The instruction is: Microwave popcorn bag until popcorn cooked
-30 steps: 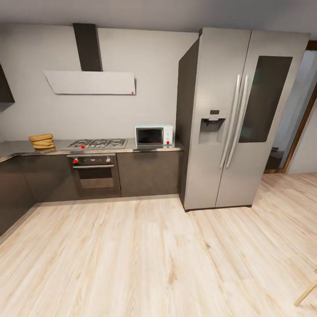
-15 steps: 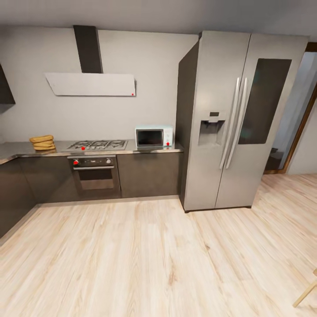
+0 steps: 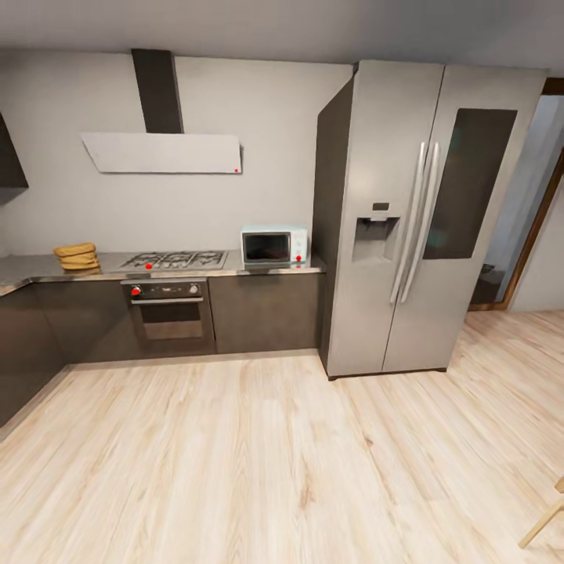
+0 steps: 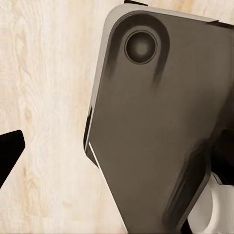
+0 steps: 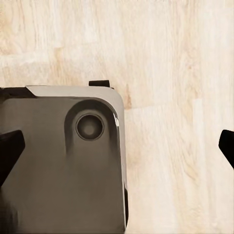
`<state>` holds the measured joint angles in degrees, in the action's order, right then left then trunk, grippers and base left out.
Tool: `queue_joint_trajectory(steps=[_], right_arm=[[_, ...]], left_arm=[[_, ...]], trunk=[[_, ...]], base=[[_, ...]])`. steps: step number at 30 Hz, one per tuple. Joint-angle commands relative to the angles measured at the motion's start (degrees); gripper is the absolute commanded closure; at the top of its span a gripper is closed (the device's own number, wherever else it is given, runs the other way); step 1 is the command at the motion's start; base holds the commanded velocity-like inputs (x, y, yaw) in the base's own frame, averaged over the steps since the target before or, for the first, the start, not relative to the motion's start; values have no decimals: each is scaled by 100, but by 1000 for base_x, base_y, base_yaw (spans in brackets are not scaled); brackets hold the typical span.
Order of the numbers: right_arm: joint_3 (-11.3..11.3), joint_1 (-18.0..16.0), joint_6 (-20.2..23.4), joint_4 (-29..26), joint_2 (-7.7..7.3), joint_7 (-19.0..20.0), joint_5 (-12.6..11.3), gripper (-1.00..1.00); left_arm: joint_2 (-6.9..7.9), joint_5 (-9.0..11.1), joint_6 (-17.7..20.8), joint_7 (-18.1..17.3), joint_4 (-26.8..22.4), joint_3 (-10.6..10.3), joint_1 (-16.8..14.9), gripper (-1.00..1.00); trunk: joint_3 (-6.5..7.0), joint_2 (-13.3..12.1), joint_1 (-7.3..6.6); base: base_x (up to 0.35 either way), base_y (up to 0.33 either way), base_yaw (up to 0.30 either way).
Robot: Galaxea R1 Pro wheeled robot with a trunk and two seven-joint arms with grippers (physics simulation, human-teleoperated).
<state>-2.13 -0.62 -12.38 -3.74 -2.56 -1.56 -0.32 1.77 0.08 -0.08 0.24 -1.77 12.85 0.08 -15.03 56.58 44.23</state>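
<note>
The popcorn bag (image 3: 76, 256) sits on the table (image 3: 235, 266) at the far left, just beside the stove top (image 3: 174, 258). The little blue microwave (image 3: 273, 245) stands on the same table, near the big steel fridge (image 3: 423, 211), with its door shut. The wood floor (image 3: 282, 462) lies between the robot and the cabinets. Both wrist views look down at the floor, and each pair of fingers (image 5: 9, 151) is spread wide and holds nothing.
</note>
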Motion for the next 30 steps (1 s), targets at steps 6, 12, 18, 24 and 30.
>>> queue_joint_trajectory(steps=[6, 12, 18, 24, 30], right_arm=[[-24, -3, -22, 5, 1, -2, -3, -100], [-24, 0, -23, 5, 1, -2, -3, -100], [-23, -3, -25, 5, -1, -2, -3, -100], [-25, 0, -21, 5, 1, -2, -3, -100], [-25, -1, -26, 5, 0, -2, -3, -100]], left_arm=[[-3, 1, -2, 2, -7, 24, 1, -100], [-5, 1, -1, 2, -7, 24, 1, -100], [-12, 1, -1, 2, -7, 24, 1, -100], [-19, 1, -1, 2, -7, 24, 1, -100], [-19, 1, -1, 2, -7, 24, 1, -100]], trunk=[[102, -238, -132], [210, -479, -264], [318, -719, -396], [426, -960, -527], [533, -1201, -659]], base=[[0, 0, 0], [0, 0, 0], [0, 0, 0], [0, 0, 0], [14, -5, 0]])
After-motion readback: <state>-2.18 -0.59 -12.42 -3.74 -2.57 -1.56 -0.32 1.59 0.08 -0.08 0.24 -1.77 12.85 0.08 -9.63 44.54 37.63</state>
